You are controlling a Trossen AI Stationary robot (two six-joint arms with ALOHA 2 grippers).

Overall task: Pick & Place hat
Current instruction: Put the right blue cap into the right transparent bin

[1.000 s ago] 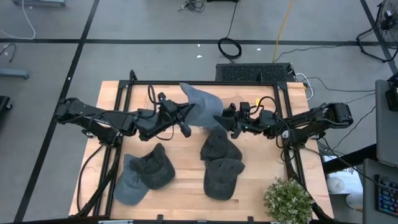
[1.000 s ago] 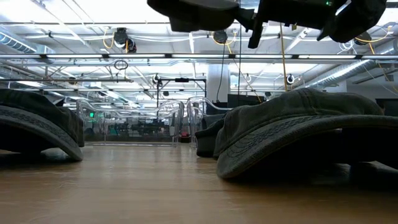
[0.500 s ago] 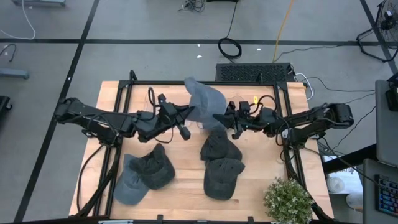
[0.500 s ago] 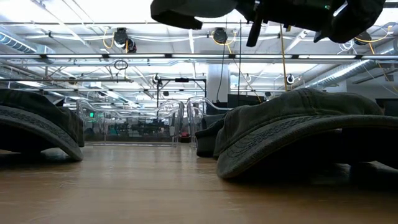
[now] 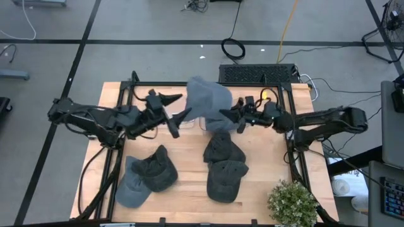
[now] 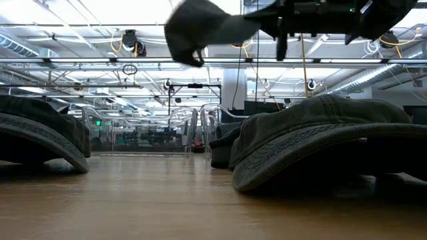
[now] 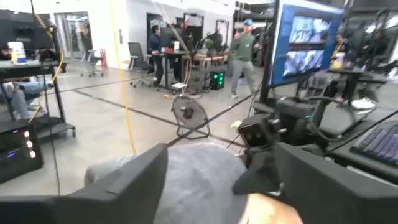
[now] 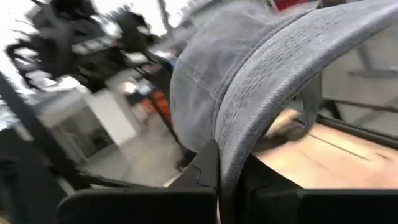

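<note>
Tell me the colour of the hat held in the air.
Light grey-blue hat; the high view shows it best.

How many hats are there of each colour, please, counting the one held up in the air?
Light grey-blue hats: 3, one held aloft, one on the table, one in a clear tray
Dark grey hats: 3
Total: 6

Robotics lab in an open industrial hall, concrete floor, ceiling pipes, monitor, desks, people standing behind
</note>
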